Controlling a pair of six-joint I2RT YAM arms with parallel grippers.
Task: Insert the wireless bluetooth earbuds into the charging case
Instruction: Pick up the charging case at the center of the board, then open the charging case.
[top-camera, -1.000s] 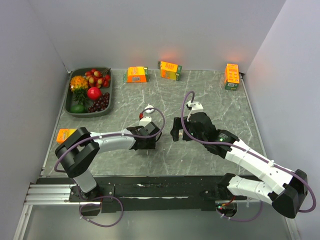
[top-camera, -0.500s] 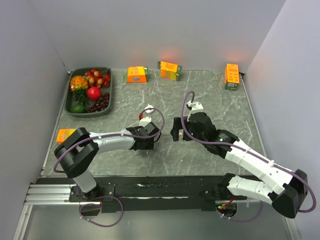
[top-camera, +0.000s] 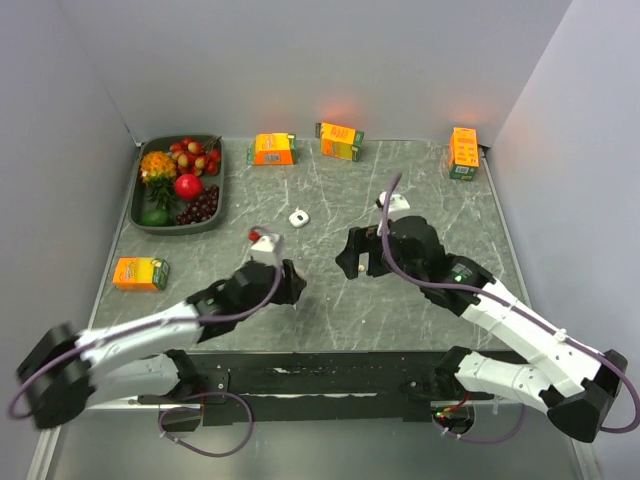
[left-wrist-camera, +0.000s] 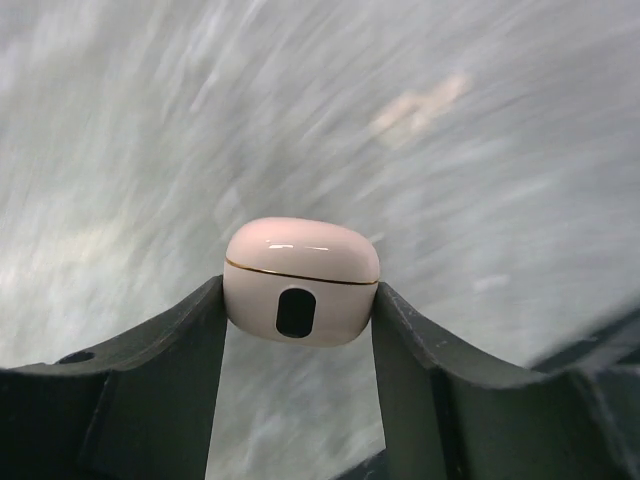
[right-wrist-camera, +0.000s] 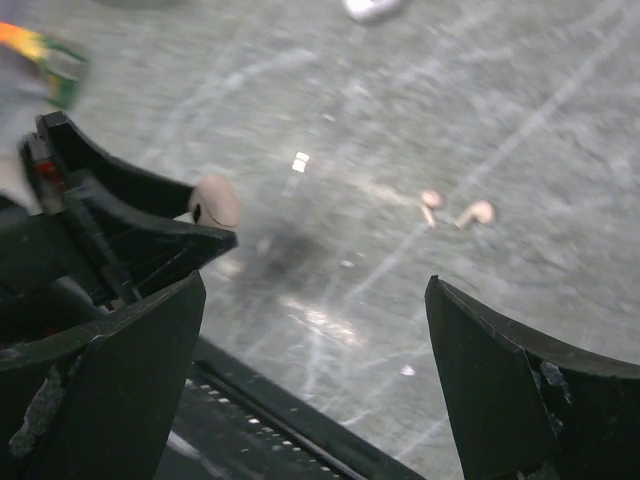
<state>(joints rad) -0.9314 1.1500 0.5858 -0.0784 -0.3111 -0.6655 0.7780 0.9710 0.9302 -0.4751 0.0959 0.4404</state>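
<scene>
Left wrist view: the left gripper (left-wrist-camera: 298, 300) is closed partway on the charging case (left-wrist-camera: 301, 262), one finger pressed to each side. The case is a pale rounded shell with its lid down, a thin gold seam and a dark oval opening facing the camera. It is held clear of the worktop (top-camera: 430, 180), which is blurred in this view.

Right wrist view: the right gripper (right-wrist-camera: 315, 285) stands wide open and holds nothing. The wireless bluetooth earbuds (right-wrist-camera: 455, 210) lie on the grey marbled worktop beyond the jaws, toward the right finger. The two are just beside each other and apart from both grippers. The held case shows at the left of this view.

Top external view: both grippers are over mid-worktop, near one another. One small white piece lies farther back. A fruit tray (top-camera: 140, 195) sits at the rear left. Four orange cartons (top-camera: 273, 149) stand around the edges.
</scene>
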